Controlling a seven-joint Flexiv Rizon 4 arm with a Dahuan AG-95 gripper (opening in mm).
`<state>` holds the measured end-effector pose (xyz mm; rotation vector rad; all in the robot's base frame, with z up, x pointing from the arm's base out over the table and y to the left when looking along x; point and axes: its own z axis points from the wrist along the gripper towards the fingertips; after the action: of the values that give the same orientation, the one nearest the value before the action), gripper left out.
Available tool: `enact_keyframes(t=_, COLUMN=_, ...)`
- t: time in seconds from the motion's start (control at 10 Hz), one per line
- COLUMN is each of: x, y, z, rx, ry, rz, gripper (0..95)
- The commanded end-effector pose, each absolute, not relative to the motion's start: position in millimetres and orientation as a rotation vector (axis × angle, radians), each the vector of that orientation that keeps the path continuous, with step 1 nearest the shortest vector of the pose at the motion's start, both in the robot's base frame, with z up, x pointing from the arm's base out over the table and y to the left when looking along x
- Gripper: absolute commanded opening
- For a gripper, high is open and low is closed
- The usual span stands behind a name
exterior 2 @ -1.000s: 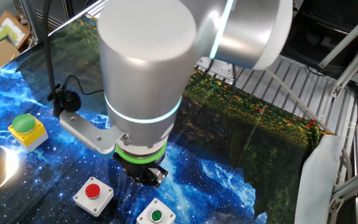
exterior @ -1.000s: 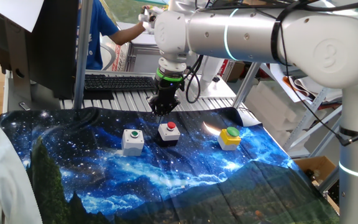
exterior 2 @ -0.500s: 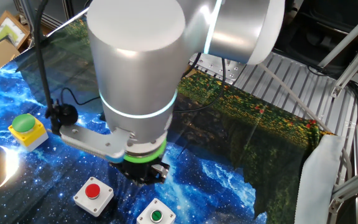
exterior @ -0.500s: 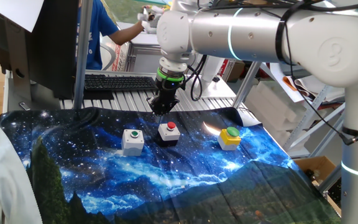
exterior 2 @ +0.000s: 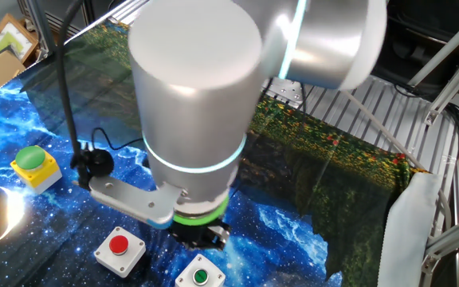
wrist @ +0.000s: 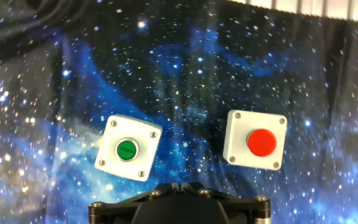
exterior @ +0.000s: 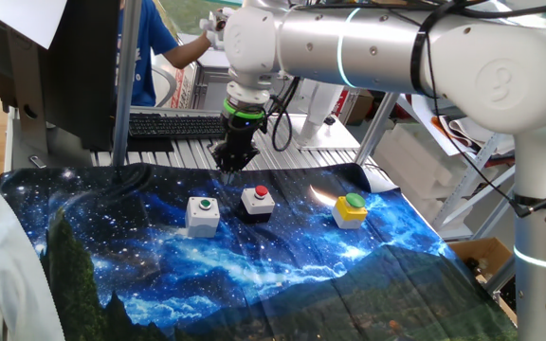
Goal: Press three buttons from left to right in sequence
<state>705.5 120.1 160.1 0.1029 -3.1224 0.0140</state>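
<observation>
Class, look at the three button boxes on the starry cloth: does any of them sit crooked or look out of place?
Only slightly: in the hand view the green-capped white box sits turned askew compared with the red-capped box. Nothing looks damaged or toppled.

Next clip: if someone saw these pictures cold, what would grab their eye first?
Probably the bulky silver robot arm, which fills the top of both fixed views, its black gripper pointing down above the table. Next comes the vivid blue starry-galaxy cloth covering the table. On it sit three small push-button boxes in a row: a grey-white box with a green cap, a black-and-white box with a red cap, and a yellow box with a green cap.
</observation>
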Motion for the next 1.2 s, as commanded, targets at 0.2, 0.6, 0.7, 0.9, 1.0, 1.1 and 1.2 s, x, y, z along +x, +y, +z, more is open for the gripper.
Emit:
enact_keyframes(t=0.2, x=706, y=138, z=151, rx=0.014, ry=-3.136, rz=0.022, gripper=0.0)
enact_keyframes(t=0.6, x=717, y=144, z=147, rx=-0.001, ry=-3.141, rz=0.021, gripper=0.0)
enact_keyframes(t=0.7, x=720, y=144, z=148, rx=-0.002, ry=-3.139, rz=0.020, gripper=0.0)
enact_keyframes(t=0.9, x=723, y=145, z=144, rx=-0.005, ry=-3.139, rz=0.022, gripper=0.0)
enact_keyframes(t=1.0, x=723, y=146, z=143, rx=-0.007, ry=-3.141, rz=0.023, gripper=0.0)
enact_keyframes(t=1.1, x=724, y=147, z=139, rx=-0.013, ry=-3.142, rz=0.024, gripper=0.0)
enact_keyframes(t=1.2, x=725, y=147, z=136, rx=-0.012, ry=-3.143, rz=0.035, gripper=0.0)
